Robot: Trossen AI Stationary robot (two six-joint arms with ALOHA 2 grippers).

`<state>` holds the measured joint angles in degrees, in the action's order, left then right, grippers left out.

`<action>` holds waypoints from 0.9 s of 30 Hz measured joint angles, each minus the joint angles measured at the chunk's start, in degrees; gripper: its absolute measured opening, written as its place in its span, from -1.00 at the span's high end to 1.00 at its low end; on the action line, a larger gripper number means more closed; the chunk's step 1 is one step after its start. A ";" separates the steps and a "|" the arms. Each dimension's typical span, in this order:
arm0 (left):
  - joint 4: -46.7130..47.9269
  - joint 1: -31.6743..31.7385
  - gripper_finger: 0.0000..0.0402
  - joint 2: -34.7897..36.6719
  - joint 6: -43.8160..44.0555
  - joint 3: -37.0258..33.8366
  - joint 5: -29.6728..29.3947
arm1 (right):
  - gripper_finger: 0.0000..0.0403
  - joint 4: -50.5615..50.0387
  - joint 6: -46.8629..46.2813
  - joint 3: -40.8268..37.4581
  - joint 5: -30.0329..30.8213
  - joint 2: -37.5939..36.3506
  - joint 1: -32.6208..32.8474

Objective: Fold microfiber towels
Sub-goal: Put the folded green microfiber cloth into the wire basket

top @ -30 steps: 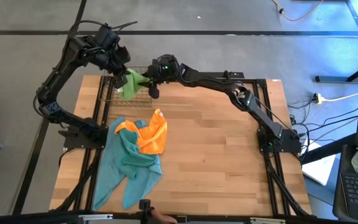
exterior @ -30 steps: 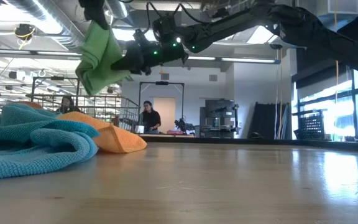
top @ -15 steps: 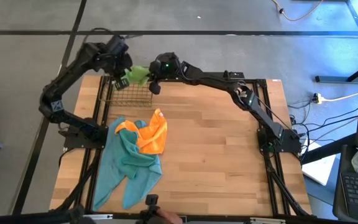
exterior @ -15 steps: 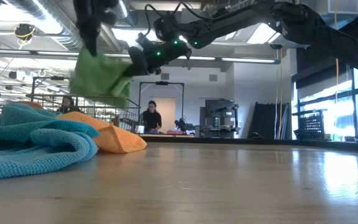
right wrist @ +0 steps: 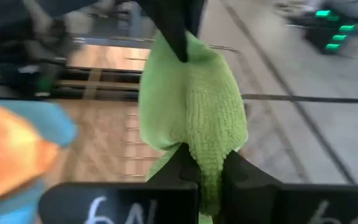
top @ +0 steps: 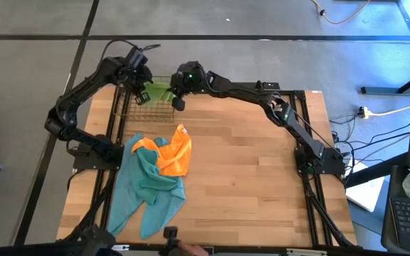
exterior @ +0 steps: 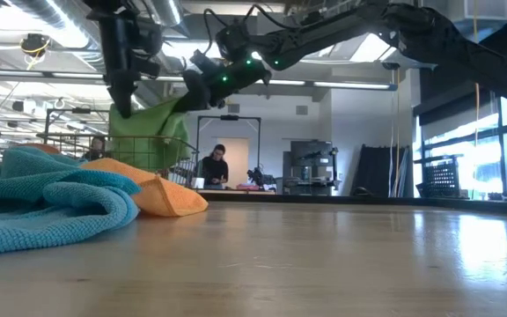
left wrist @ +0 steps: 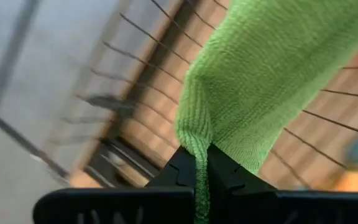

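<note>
Nearest lies the limp heap of teal microfiber towels (top: 146, 186) with a soft orange towel (top: 174, 151) on top, on the wooden desk (top: 262, 178), well short of both arms; beyond it, over the wire basket (top: 145, 108), the lime green microfiber towel (top: 159, 89) hangs stretched between the left gripper (top: 143, 91) and the right gripper (top: 177, 91); each pair of jaws is pinched tight on one end, so its long axis runs straight from one to the other.

Bright overhead lighting; wrist views blurred
</note>
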<state>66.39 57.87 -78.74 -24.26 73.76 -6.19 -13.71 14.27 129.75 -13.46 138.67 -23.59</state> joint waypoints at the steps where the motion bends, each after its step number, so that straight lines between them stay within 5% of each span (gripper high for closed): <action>1: 1.30 0.13 1.00 0.02 1.56 0.00 1.32 | 0.95 -0.11 -0.51 0.00 -2.01 0.00 0.31; 7: 8.36 0.19 1.00 0.02 3.06 -0.09 4.98 | 0.94 1.13 -1.79 0.00 -9.79 0.57 2.45; 11: 2.92 1.84 1.00 0.07 -1.07 -0.63 2.17 | 0.94 4.15 -3.35 0.20 -6.80 1.99 2.69; 19: -6.76 6.58 1.00 -1.93 -6.53 -9.29 5.42 | 0.94 3.23 -9.65 -0.04 -4.32 7.46 0.98; 27: -6.43 7.44 1.00 -2.10 -3.90 -10.38 5.88 | 0.93 3.94 -12.10 0.84 -7.06 7.52 0.20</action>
<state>59.96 65.31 -80.84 -28.16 63.37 -0.31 -9.77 2.16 130.59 -20.52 146.19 -23.40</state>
